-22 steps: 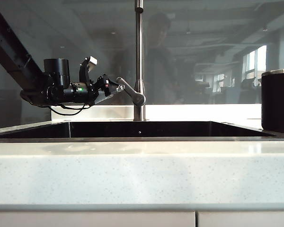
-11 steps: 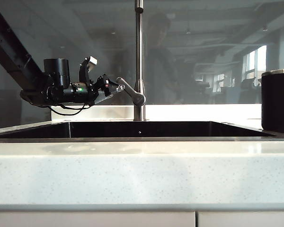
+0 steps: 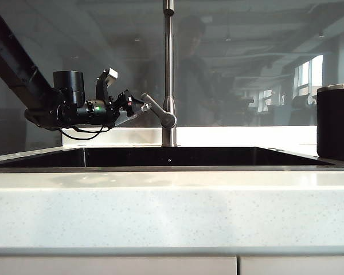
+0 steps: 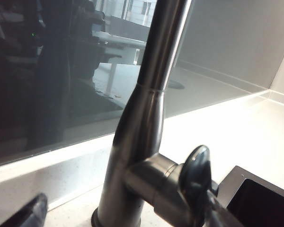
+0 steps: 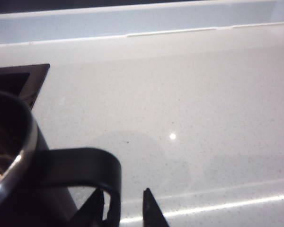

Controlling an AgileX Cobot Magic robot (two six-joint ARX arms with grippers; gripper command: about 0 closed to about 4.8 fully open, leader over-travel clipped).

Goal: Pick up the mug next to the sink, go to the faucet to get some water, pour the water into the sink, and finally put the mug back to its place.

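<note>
My left end effector point(image 3: 139, 105) hangs over the sink point(image 3: 172, 156) with its jaws spread wide around the lever of the faucet point(image 3: 168, 69), gripping nothing I can make out. My right end effector point(image 5: 125, 208) sits half open — its fingertips straddle the mug's handle point(image 5: 85, 163) — while the mug point(image 3: 336, 121) stands upright on the white desk point(image 3: 172, 206) just right of the sink.

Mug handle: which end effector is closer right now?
Right. The right end effector sits at the mug, one finger inside its handle loop, one outside. The left end effector is across the sink at the faucet lever.
</note>
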